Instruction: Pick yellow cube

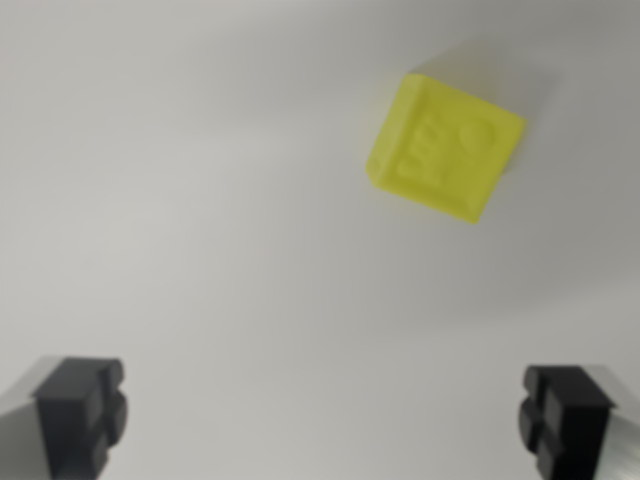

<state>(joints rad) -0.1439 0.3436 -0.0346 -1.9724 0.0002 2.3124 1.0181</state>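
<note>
A yellow cube [445, 148] lies on the pale grey surface [220, 230] in the upper right of the wrist view, turned at an angle, with raised markings on its top face. My gripper [325, 425] is open, with nothing between its black fingertips [82, 412], which stand far apart at the bottom left and bottom right corners. The cube sits well above the fingertips in the picture and toward the wrist view's right, apart from both. The picture is slightly blurred.
The plain pale grey surface fills the rest of the view. A soft shadow falls behind the cube at its upper right.
</note>
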